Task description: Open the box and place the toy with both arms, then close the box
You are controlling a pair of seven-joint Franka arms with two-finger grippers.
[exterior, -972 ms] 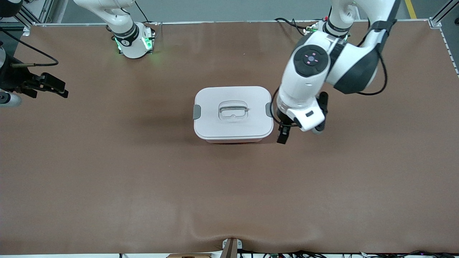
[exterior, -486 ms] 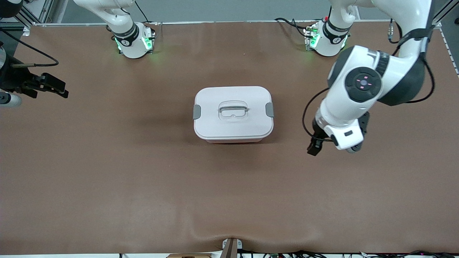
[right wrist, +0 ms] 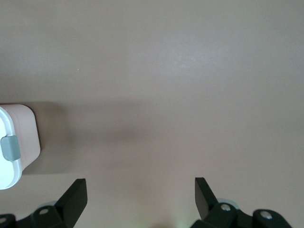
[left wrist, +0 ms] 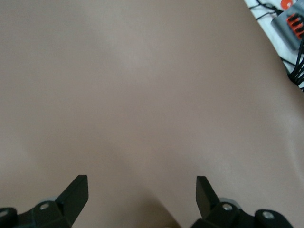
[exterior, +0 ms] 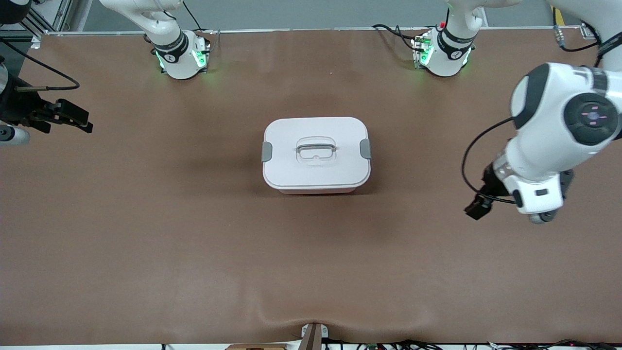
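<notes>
black left hand [left wrist: 141, 190] wide open, empty.

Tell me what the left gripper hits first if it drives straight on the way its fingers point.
Probably only the bare table. The left gripper is open, with nothing but brown surface ahead in its wrist view; the box sits off toward mid-table.

1. The front view looks down from high across the table [exterior: 146, 253], facing both robot bases along its top edge.
2. The left wrist view looks close down on bare tabletop [left wrist: 142, 95], with cables at one corner.
3. The right wrist view looks down from higher up and shares the box [right wrist: 16, 142] [exterior: 316, 153] with the front view.
</notes>
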